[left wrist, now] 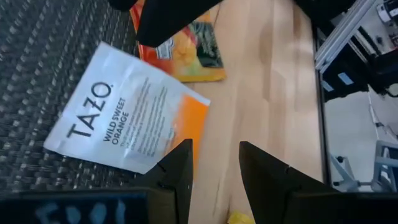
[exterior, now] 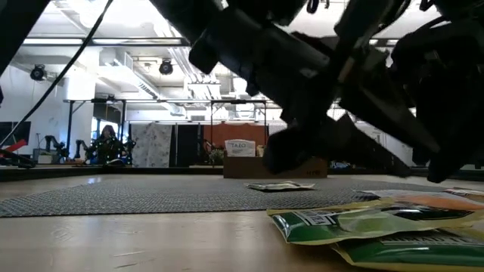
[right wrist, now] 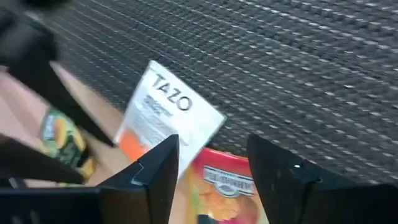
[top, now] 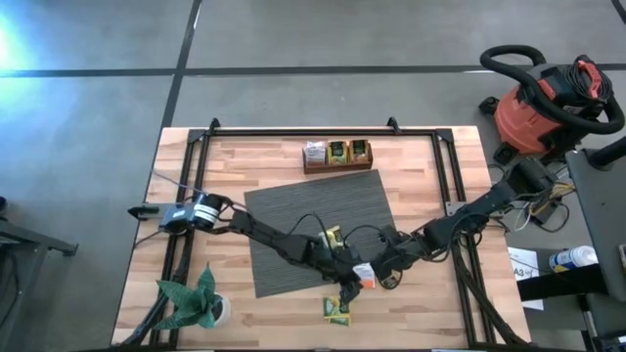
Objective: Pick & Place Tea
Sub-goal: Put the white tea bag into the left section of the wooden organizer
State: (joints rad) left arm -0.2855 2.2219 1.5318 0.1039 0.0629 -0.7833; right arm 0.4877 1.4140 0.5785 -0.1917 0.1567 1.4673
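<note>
Right hand (top: 383, 277) hovered in the high view at the near right corner of the dark grey woven mat (top: 318, 210), close against the left hand (top: 344, 291); the risk judged greatest was the two arms fouling each other, since hardly any open room lay between them. A brown wooden box of upright tea packets (top: 337, 154) stood well apart at the far edge of the light wooden bench (top: 421, 196), and a green potted plant (top: 191, 303) sat at the near left corner. Bare bench lay open to the right.

Low view: green foil tea packets (exterior: 355, 227) lay overlapped near the bench's front edge; a careless sweep could have pushed them off.

Left wrist view: the left hand's fingers (left wrist: 177, 171) stood parted and empty above the orange edge of a white-and-orange square tea packet (left wrist: 127, 118), which straddled the mat's edge. An orange-red packet (left wrist: 186, 53) lay just beside it, so closing there could have caught two.

Right wrist view: the right hand's fingers (right wrist: 155, 168) stood part open, holding nothing, over a red-orange packet (right wrist: 227, 190) touching the white one (right wrist: 165, 109).
</note>
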